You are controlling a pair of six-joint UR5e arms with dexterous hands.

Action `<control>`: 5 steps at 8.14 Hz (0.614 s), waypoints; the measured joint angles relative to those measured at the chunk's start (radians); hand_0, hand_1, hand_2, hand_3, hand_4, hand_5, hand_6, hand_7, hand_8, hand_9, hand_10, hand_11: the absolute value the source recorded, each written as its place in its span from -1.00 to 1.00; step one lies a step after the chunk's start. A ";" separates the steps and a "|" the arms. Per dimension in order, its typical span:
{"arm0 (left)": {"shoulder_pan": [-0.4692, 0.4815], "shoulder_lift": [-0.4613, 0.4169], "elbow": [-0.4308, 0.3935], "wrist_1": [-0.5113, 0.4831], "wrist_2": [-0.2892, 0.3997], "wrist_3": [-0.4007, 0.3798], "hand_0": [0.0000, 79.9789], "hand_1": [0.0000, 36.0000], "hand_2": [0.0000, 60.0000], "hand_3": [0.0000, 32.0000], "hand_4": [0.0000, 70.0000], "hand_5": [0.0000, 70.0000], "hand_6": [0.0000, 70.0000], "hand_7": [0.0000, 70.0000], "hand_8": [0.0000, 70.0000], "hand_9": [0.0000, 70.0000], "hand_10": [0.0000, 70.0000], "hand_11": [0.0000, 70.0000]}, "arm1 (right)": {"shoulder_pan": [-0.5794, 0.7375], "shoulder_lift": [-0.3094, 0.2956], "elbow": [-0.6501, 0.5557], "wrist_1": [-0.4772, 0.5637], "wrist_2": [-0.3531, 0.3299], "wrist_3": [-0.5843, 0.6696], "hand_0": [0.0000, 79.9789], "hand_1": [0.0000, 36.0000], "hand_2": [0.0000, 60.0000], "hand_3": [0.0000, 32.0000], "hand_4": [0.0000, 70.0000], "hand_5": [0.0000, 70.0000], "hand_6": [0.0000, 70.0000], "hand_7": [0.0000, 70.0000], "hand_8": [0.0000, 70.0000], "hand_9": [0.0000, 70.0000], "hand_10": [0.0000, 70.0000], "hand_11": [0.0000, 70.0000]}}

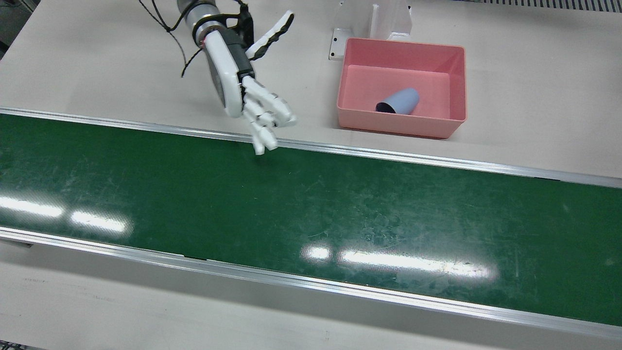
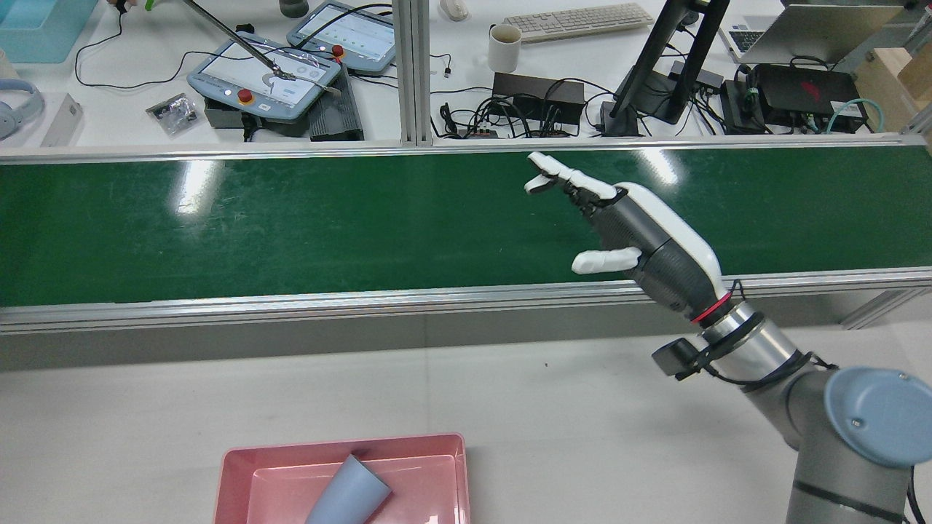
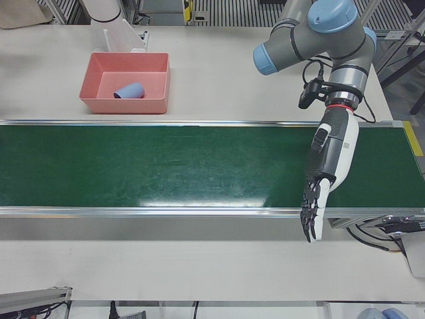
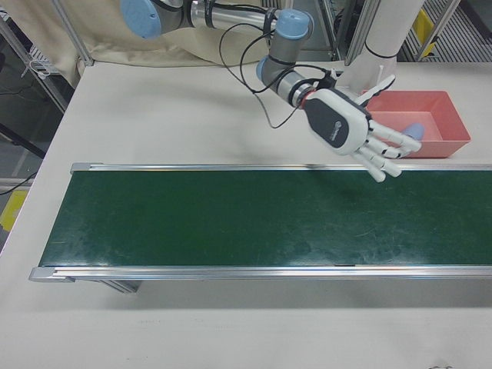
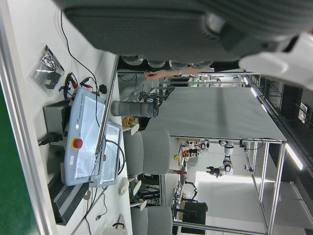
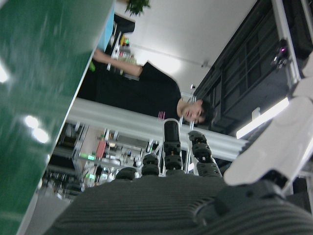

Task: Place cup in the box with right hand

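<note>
The blue-grey cup [image 1: 401, 101] lies on its side inside the pink box [image 1: 401, 127], on the table on the robot's side of the belt. Cup [image 2: 349, 498] and box [image 2: 237, 473] also show in the rear view, and in the left-front view, cup [image 3: 131, 90] and box [image 3: 123, 104]. My right hand [image 1: 248, 92] is open and empty, fingers spread, with its fingertips over the belt's rail. It is to the left of the box in the front view, well apart from it. It also shows in the right-front view [image 4: 350, 131]. My left hand [image 3: 329, 166] is open and empty, stretched across the belt.
The green conveyor belt [image 1: 311, 204] runs across the whole table between metal rails. A white pedestal [image 1: 388, 19] stands right behind the box. Beyond the belt is a desk with teach pendants [image 2: 262, 76], cables and a monitor stand. A person [image 6: 161, 98] stands there.
</note>
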 measured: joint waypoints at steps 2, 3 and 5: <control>0.000 0.000 0.000 -0.001 0.000 0.000 -1.00 -1.00 -1.00 -1.00 -1.00 -1.00 -1.00 -1.00 -1.00 -1.00 -1.00 -1.00 | 0.317 -0.024 -0.211 0.009 -0.078 0.147 -0.07 -0.43 -0.58 -1.00 -1.00 -0.95 -0.93 -0.70 -1.00 -0.98 -1.00 -1.00; 0.000 0.000 0.000 0.000 0.000 0.000 -1.00 -1.00 -1.00 -1.00 -1.00 -1.00 -1.00 -1.00 -1.00 -1.00 -1.00 -1.00 | 0.440 -0.028 -0.300 0.011 -0.129 0.170 -0.04 -0.34 -0.50 -1.00 -1.00 -0.94 -0.97 -0.94 -1.00 -1.00 -1.00 -1.00; 0.000 0.000 -0.001 0.000 0.000 0.000 -1.00 -1.00 -1.00 -1.00 -1.00 -1.00 -1.00 -1.00 -1.00 -1.00 -1.00 -1.00 | 0.610 -0.039 -0.444 0.022 -0.245 0.188 0.03 -0.18 -0.39 -1.00 -1.00 -0.92 -1.00 -1.00 -1.00 -1.00 -1.00 -1.00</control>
